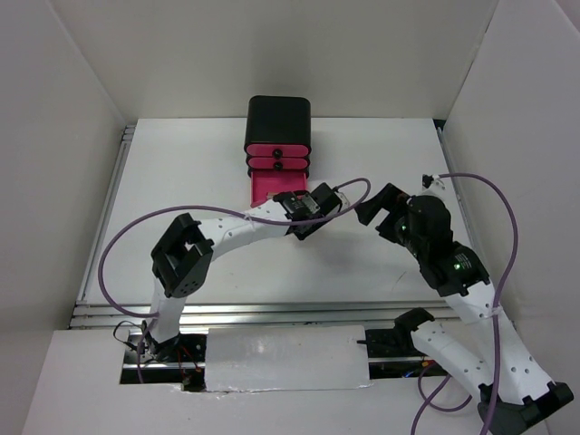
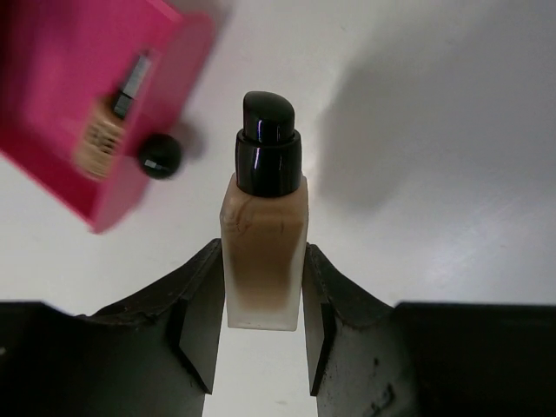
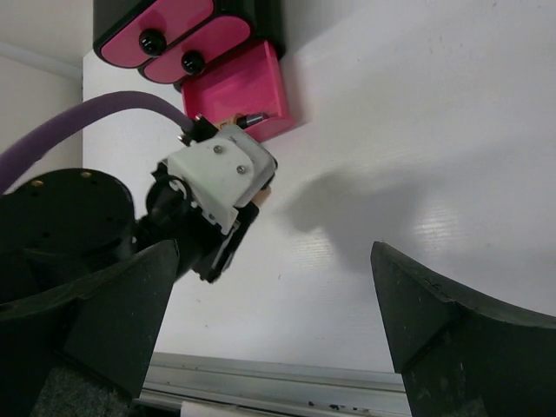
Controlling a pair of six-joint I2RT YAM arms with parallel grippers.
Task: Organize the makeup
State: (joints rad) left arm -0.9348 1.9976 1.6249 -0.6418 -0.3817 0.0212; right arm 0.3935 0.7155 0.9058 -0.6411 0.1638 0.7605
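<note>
My left gripper (image 2: pixel 262 261) is shut on a beige bottle with a black cap (image 2: pixel 262 252), cap pointing away, above the white table. It hovers just right of the open pink bottom drawer (image 2: pixel 78 87). A second beige black-capped bottle (image 2: pixel 109 126) lies in that drawer. In the top view the left gripper (image 1: pixel 313 204) is at the drawer's (image 1: pixel 265 186) front right corner. My right gripper (image 3: pixel 274 261) is open and empty, right of the left one; it shows in the top view (image 1: pixel 376 210). No compacts or sachets are in view.
The black box (image 1: pixel 279 127) with pink drawers stands at the table's back middle; its two upper drawers (image 3: pixel 169 30) are closed. The open drawer's black knob (image 2: pixel 161 156) faces the arms. White walls enclose the table. A metal rail (image 3: pixel 278 382) runs along the near edge.
</note>
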